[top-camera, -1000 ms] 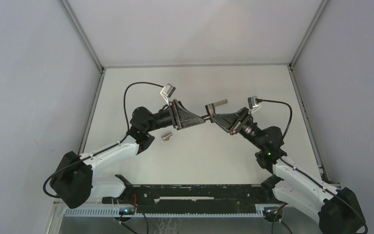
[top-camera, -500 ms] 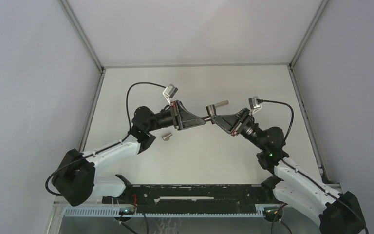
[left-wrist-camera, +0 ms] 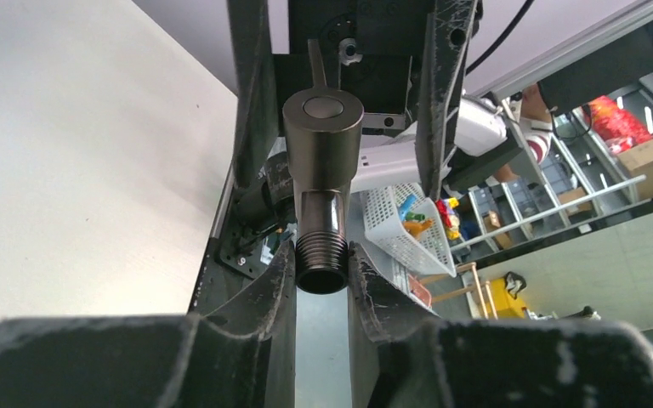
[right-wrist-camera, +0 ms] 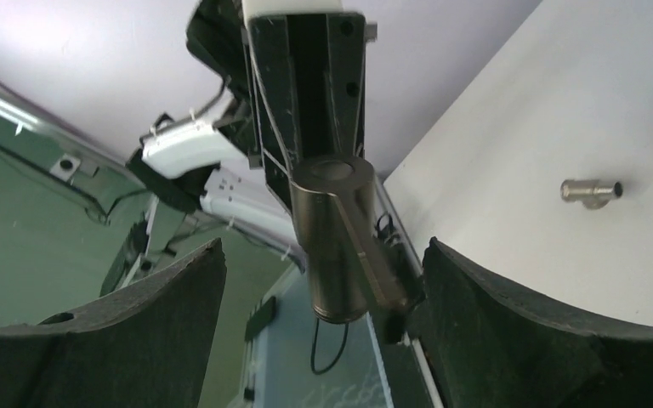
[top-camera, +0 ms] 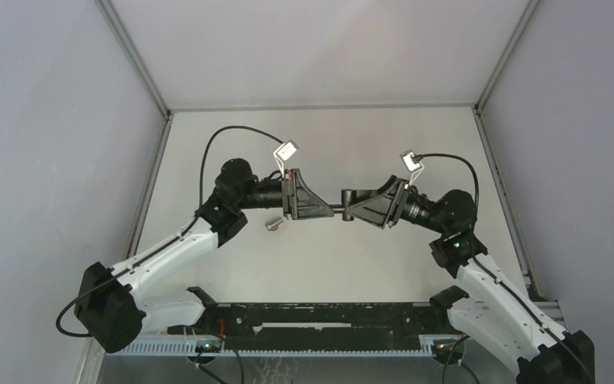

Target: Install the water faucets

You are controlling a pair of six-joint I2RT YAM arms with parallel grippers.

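The dark grey-brown tap piece (top-camera: pixel 342 200) hangs in the air between the two arms. My left gripper (top-camera: pixel 329 210) is shut on its threaded end, which shows pinched between the fingertips in the left wrist view (left-wrist-camera: pixel 321 265). My right gripper (top-camera: pixel 353 206) stands open around the tap's head, its pads (right-wrist-camera: pixel 493 306) apart from the metal on both sides. The tap's body and thin lever (right-wrist-camera: pixel 340 246) sit between those open jaws. The small silvery fitting (top-camera: pixel 273 224) lies on the table under the left arm and also shows in the right wrist view (right-wrist-camera: pixel 589 191).
The white tabletop (top-camera: pixel 328 256) is walled by grey panels on three sides. A black rail (top-camera: pixel 320 316) runs along the near edge between the arm bases. Cables loop above both wrists.
The left gripper closed on the tap's threaded end. The right gripper let go, opened wide and rolled its wrist. The lever that stuck out to the upper right now points right, seen from above.
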